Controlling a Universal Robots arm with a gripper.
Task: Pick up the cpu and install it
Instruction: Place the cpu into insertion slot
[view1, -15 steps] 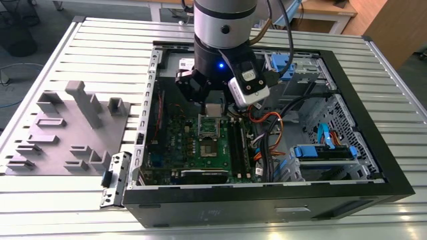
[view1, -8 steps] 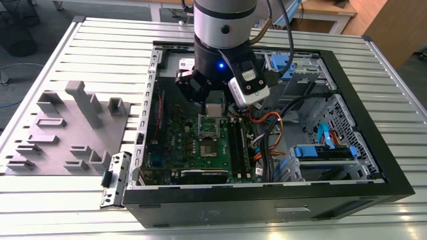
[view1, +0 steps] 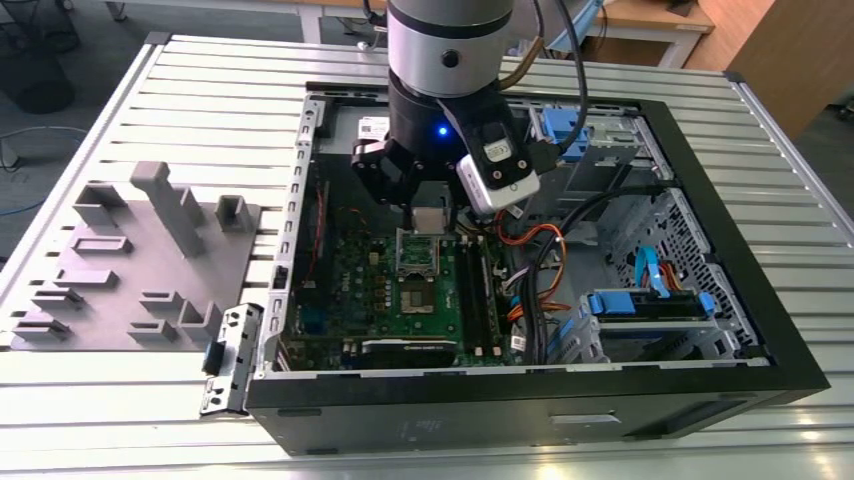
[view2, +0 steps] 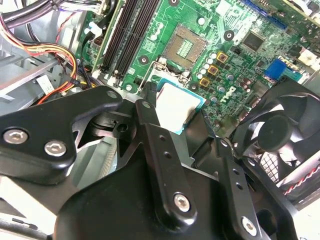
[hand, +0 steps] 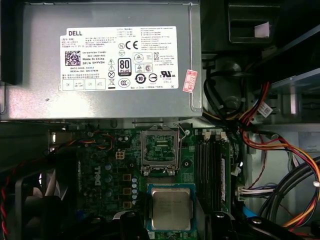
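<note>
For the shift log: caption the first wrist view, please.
Pincer holding the cpu over the motherboard, near the open socket frame.

My gripper held the cpu over the board in the case, tray at the exterior view's left.

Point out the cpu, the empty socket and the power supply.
cpu (hand: 171, 207), first wrist view, centre of its metal top.
socket (hand: 160, 149), first wrist view, its dark centre.
power supply (hand: 107, 60), first wrist view, its labelled grey face.
</note>
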